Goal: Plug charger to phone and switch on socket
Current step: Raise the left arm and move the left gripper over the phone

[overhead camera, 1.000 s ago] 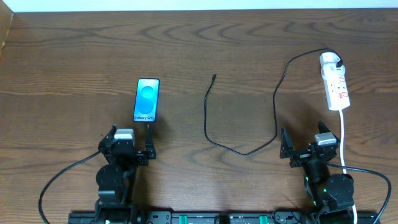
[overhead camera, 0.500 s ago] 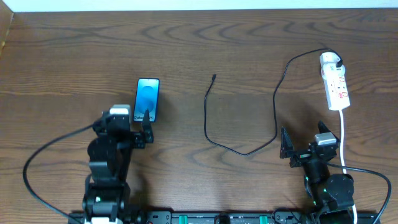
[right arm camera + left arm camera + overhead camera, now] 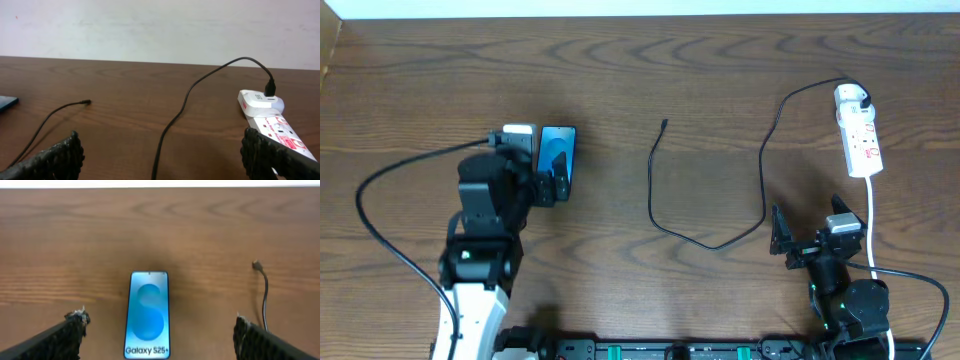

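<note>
The phone (image 3: 563, 148) lies flat on the table at the left, its blue screen lit; in the left wrist view (image 3: 148, 314) it lies between my fingers. My left gripper (image 3: 540, 175) is open, over the phone's near end. The charger cable (image 3: 653, 190) curves across the middle, its free plug tip (image 3: 663, 124) lying loose; the tip shows in the left wrist view (image 3: 256, 265) and the right wrist view (image 3: 86, 102). Its other end enters a white plug on the socket (image 3: 857, 130) at the far right, also seen by the right wrist (image 3: 272, 120). My right gripper (image 3: 800, 245) is open and empty near the front edge.
A thick white cord (image 3: 872, 225) runs from the socket down past the right arm. A black arm cable (image 3: 390, 200) loops over the table left of the left arm. The table's far edge (image 3: 640, 16) meets a white wall.
My left arm has moved forward from the front edge to the phone, its open fingers now over the phone's near end. The right arm, cable and socket have not moved.
</note>
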You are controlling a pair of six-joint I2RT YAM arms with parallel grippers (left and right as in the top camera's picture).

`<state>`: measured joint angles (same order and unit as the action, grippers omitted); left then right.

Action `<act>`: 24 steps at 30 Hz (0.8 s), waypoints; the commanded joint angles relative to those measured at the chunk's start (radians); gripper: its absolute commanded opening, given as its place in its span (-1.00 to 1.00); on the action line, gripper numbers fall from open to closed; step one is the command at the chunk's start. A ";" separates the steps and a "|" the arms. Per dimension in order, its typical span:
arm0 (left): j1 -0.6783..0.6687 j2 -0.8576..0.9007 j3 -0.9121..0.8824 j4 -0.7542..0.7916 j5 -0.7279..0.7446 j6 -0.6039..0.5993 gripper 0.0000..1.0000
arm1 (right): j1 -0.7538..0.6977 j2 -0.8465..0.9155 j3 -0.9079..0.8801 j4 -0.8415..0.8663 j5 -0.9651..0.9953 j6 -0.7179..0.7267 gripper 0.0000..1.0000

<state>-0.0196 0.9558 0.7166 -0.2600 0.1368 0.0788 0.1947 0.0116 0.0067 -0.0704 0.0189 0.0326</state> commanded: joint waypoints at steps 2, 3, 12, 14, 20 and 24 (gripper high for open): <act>0.001 0.097 0.162 -0.095 0.031 0.003 0.91 | 0.014 -0.006 -0.001 -0.005 0.001 -0.008 0.98; 0.001 0.120 0.198 -0.122 0.042 0.003 0.91 | 0.014 -0.006 -0.001 -0.005 0.001 -0.008 0.99; 0.001 0.349 0.554 -0.409 0.062 -0.005 0.91 | 0.014 -0.006 -0.001 -0.005 0.001 -0.008 0.98; 0.001 0.397 0.621 -0.467 0.062 -0.005 0.91 | 0.014 -0.006 -0.001 -0.005 0.001 -0.008 0.99; 0.001 0.557 0.811 -0.631 0.062 -0.004 0.91 | 0.014 -0.006 -0.001 -0.005 0.001 -0.008 0.99; 0.001 0.658 0.901 -0.724 0.063 -0.004 0.91 | 0.014 -0.006 -0.001 -0.004 0.001 -0.008 0.98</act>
<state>-0.0200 1.5517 1.5539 -0.9478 0.1898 0.0788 0.1947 0.0116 0.0067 -0.0704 0.0185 0.0326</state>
